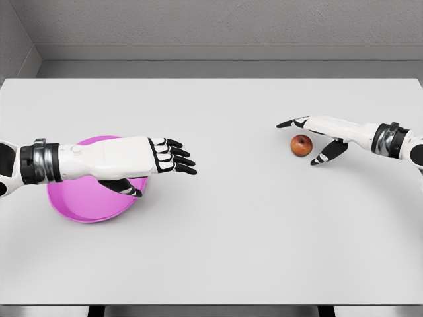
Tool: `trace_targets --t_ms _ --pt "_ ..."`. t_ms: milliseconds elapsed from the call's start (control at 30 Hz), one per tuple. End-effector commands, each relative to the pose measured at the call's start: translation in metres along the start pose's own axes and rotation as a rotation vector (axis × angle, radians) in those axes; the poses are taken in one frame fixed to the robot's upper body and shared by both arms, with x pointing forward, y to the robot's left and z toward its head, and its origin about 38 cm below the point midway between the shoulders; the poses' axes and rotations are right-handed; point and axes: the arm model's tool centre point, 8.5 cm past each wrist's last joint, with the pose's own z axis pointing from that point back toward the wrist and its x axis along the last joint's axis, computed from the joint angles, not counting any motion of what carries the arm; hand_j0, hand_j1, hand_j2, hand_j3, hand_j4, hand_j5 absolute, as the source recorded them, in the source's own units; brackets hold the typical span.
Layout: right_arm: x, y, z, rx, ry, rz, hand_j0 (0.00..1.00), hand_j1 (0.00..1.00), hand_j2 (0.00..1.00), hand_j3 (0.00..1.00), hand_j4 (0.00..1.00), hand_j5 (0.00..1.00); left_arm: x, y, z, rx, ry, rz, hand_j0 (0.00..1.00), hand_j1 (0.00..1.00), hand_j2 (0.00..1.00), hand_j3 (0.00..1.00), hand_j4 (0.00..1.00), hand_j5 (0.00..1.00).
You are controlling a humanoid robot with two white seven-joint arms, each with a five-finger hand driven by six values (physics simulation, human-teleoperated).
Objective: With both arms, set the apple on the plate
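Observation:
A small red apple (301,145) rests on the white table at the right. My right hand (309,140) hovers just over and around it, fingers spread on the far side and thumb on the near side, not closed on it. A pink plate (79,205) lies at the left, partly hidden by my left forearm. My left hand (170,158) is held above the plate's right edge, fingers extended toward the right and holding nothing.
The white table (225,231) spans the view, with its front edge near the bottom. A grey wall runs behind the far edge.

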Motion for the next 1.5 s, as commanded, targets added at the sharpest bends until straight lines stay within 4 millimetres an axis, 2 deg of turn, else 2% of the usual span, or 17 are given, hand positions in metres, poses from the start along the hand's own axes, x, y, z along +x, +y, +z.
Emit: trace_targets --t_ms 0,267,467,600,667,867,1033,1333,1433,1467 --pt "0.0 -0.001 0.0 -0.004 -0.001 -0.003 0.91 0.91 0.91 0.91 0.91 0.91 0.0 0.0 0.0 0.004 0.0 0.007 1.0 1.0 1.0 1.0 1.0 1.0" --pt "-0.002 0.0 0.001 -0.001 0.007 -0.003 0.82 0.82 0.82 0.82 0.82 0.82 0.0 0.0 0.0 0.004 0.0 0.007 1.0 1.0 1.0 1.0 1.0 1.0" --pt "-0.006 0.001 0.003 0.0 0.02 -0.005 0.67 0.67 0.67 0.67 0.67 0.67 0.0 0.0 0.0 0.004 0.0 0.007 1.0 1.0 1.0 1.0 1.0 1.0" --pt "-0.006 0.002 0.002 0.003 0.021 -0.007 0.66 0.66 0.66 0.66 0.66 0.66 0.0 0.0 0.0 0.004 0.0 0.007 1.0 1.0 1.0 1.0 1.0 1.0" --pt "-0.007 0.002 0.003 0.001 0.023 -0.009 0.6 0.6 0.6 0.6 0.6 0.6 0.0 0.0 0.0 0.004 0.0 0.007 1.0 1.0 1.0 1.0 1.0 1.0" --pt "-0.006 0.001 0.003 -0.001 0.021 -0.008 0.6 0.6 0.6 0.6 0.6 0.6 0.0 0.0 0.0 0.004 0.0 0.007 1.0 1.0 1.0 1.0 1.0 1.0" --pt "-0.006 0.0 0.003 -0.007 0.018 -0.012 0.51 0.51 0.51 0.51 0.51 0.51 0.0 0.0 0.0 0.004 0.0 0.007 1.0 1.0 1.0 1.0 1.0 1.0" --pt "-0.005 -0.001 0.003 -0.013 0.014 -0.016 0.51 0.51 0.51 0.51 0.51 0.51 0.0 0.0 0.0 0.004 0.0 0.007 1.0 1.0 1.0 1.0 1.0 1.0" --pt "-0.004 -0.008 0.007 -0.04 0.007 -0.018 0.51 0.51 0.51 0.51 0.51 0.51 0.0 -0.001 0.0 0.004 0.0 0.008 1.0 1.0 1.0 1.0 1.0 1.0" --pt "0.002 -0.011 0.005 -0.054 -0.018 -0.021 0.51 0.51 0.51 0.51 0.51 0.51 0.0 -0.001 0.0 0.004 0.0 0.008 1.0 1.0 1.0 1.0 1.0 1.0"
